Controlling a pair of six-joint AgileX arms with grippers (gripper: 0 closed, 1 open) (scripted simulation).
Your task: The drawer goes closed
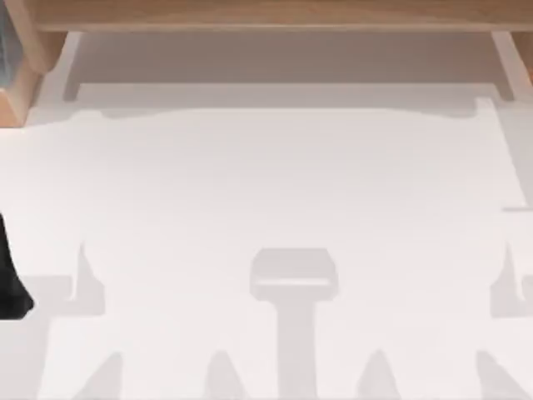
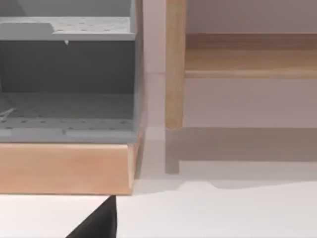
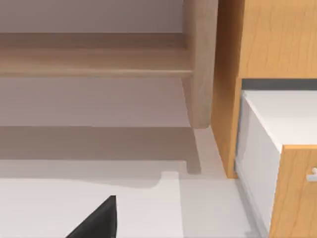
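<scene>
Of our left arm, we see a dark, black, blunt-ended piece (image 1: 12, 275) at the left edge of the top view, a little below mid-height, hanging over the tabletop. Whether this is the gripper itself or a link behind it, we cannot tell.

In the left wrist view, a black wedge-shaped part of our left gripper (image 2: 96, 221) juts up from the lower edge, left of centre; its fingers are not distinguishable.

In the right wrist view, a matching black wedge of our right gripper (image 3: 96, 221) sits at the lower edge, left of centre. Nothing is held against either wedge.
</scene>
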